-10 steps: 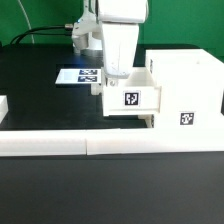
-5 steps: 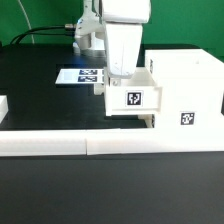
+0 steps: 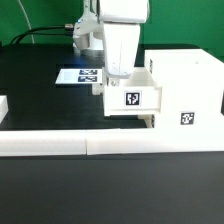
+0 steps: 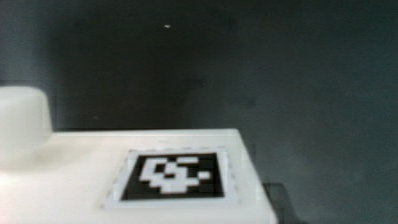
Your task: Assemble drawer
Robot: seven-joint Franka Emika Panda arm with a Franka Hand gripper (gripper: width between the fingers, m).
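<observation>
Nothing has shifted since the earlier frames: seen from outside, the white robot gripper (image 3: 118, 72) hangs over the shallow white plastic tray (image 3: 131, 93), which sticks out sideways from the tall white box housing (image 3: 185, 92), tagged front facing the camera. Jaw state I cannot tell. Wrist view: tagged white panel (image 4: 151, 160) on black table (image 4: 231, 60).

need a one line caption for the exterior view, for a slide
Panda gripper lowered onto a tagged white tray partly slid into the drawer housing, marker board behind.
</observation>
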